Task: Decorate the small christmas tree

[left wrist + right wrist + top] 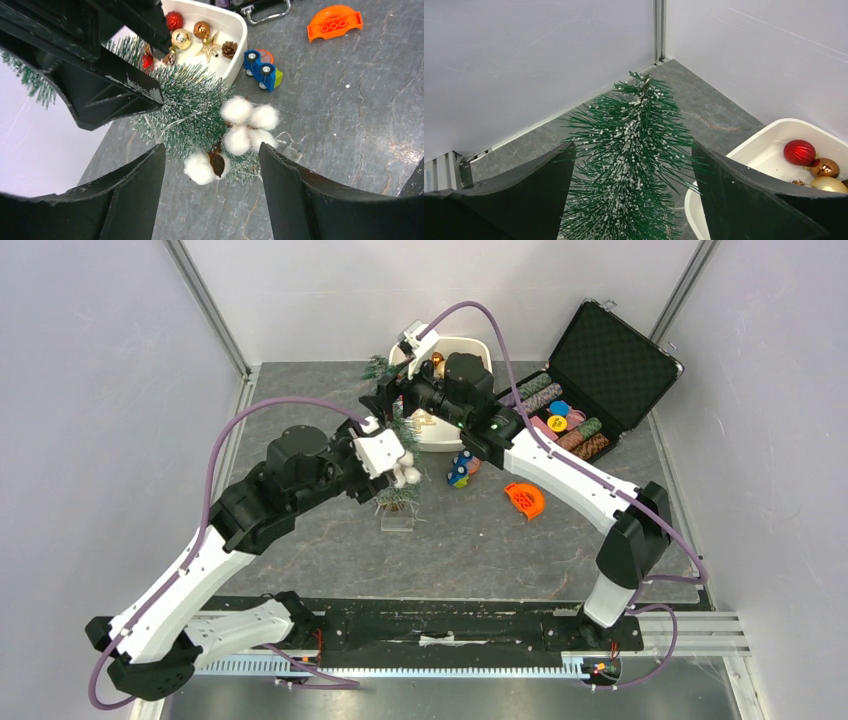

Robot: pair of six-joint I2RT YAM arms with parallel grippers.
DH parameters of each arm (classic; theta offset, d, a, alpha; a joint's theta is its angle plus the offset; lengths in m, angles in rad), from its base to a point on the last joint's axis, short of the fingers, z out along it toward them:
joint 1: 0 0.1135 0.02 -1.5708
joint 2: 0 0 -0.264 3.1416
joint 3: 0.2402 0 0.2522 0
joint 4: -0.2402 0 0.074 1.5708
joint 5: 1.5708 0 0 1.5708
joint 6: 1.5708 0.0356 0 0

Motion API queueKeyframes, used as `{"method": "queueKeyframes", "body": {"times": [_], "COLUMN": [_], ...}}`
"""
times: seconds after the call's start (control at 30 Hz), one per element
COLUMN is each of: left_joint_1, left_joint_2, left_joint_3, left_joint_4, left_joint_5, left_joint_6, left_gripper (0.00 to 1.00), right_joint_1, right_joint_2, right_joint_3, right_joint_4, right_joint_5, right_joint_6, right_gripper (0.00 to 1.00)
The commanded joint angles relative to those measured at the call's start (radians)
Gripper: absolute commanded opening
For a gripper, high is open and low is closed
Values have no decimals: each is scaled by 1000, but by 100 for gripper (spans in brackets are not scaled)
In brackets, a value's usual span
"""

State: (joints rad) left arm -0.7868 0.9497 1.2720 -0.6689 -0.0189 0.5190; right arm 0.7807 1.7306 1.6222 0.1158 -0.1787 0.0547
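Observation:
The small christmas tree stands on its clear base mid-table, with a white cotton sprig lying on its lower branches. My left gripper hovers over that sprig, open; several cotton balls sit between the fingers, touching neither. My right gripper is open around the tree's frosted top, and only bristle tips reach its fingers. In the top view the left gripper is at the tree's side and the right gripper is beside its top.
A white tub behind the tree holds a red ball, gold balls, a star and a pinecone. A blue toy car and an orange piece lie right of the tree. An open black case stands back right.

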Motion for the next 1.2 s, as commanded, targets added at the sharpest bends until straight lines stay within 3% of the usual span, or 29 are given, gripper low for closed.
{"method": "queueKeyframes", "body": {"times": [0.0,0.13,0.87,1.17], "left_joint_1": [3,3,3,3], "left_joint_2": [25,27,2,-11], "left_joint_3": [42,44,51,109], "left_joint_4": [-14,0,10,-47], "left_joint_5": [-77,-110,-106,-32], "left_joint_6": [-80,-90,-89,-136], "left_gripper": [75,76,78,78], "right_joint_1": [1,1,1,2], "right_joint_2": [-49,-61,-118,-132], "right_joint_3": [6,15,24,28], "right_joint_4": [4,4,-16,-16], "right_joint_5": [-3,-15,-20,-39], "right_joint_6": [-33,-46,-146,-146], "right_gripper": [90,98,98,98]}}
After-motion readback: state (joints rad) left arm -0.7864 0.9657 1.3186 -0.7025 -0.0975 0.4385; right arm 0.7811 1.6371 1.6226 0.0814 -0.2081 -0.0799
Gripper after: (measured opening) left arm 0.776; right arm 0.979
